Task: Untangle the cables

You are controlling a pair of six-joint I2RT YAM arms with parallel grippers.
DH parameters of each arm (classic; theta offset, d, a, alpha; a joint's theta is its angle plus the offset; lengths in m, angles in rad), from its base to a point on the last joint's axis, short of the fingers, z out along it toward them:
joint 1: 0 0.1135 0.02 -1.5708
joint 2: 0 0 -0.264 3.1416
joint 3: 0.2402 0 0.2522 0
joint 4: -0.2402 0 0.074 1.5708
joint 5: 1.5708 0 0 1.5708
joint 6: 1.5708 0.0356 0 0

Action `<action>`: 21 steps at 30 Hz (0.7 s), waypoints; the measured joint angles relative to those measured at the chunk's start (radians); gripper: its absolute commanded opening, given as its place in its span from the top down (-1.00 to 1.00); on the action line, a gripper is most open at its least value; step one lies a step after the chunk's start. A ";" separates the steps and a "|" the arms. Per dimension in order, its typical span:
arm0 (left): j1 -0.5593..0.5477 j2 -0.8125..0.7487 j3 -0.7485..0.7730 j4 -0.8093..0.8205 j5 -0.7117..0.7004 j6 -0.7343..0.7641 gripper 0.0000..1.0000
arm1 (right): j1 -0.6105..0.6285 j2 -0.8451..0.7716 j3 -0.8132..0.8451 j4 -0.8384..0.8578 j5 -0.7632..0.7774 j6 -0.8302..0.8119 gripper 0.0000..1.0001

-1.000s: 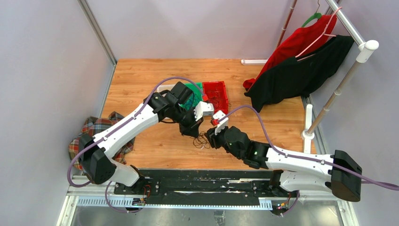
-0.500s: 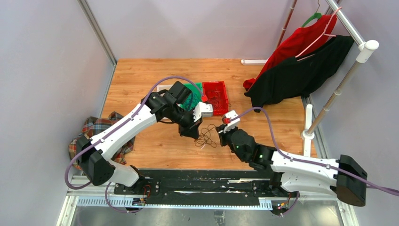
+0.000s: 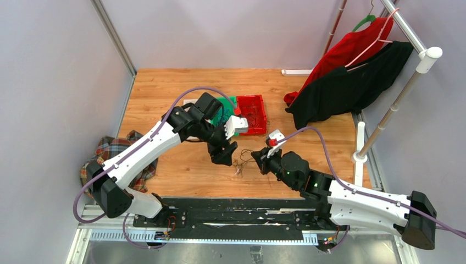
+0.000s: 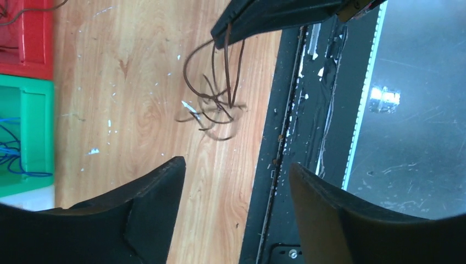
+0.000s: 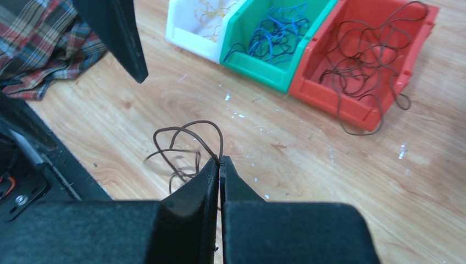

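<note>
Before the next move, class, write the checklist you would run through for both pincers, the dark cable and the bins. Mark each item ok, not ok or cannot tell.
1. The right pincer is shut on the dark cable: ok.
2. The left pincer is open and holds nothing: ok.
3. The dark cable's loops are untangled: not ok, they cross in a knot.
4. The dark cable is lifted off the table: cannot tell.
5. The brown wires lie wholly inside the red bin: not ok, one loop hangs over its front rim.
6. The blue wires lie inside the green bin: ok.
</note>
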 measured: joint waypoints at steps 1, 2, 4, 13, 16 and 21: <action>0.000 -0.001 0.002 0.000 -0.003 -0.001 -0.62 | 0.000 0.003 0.001 -0.003 -0.014 0.004 0.99; 0.000 -0.002 0.002 0.001 -0.004 0.001 -0.69 | 0.000 0.006 0.003 -0.007 -0.031 0.011 0.99; 0.000 -0.003 0.002 0.002 -0.006 0.001 -0.74 | 0.000 0.018 0.015 -0.015 -0.064 0.020 0.98; 0.000 -0.010 0.011 0.022 0.023 0.001 -0.73 | 0.000 0.089 0.108 -0.024 -0.227 0.060 0.99; 0.000 -0.021 0.010 0.022 0.045 0.018 -0.70 | 0.000 0.097 0.132 -0.024 -0.270 0.072 0.99; 0.001 -0.048 -0.044 0.023 0.066 0.050 -0.67 | 0.000 0.086 0.136 -0.032 -0.303 0.088 0.99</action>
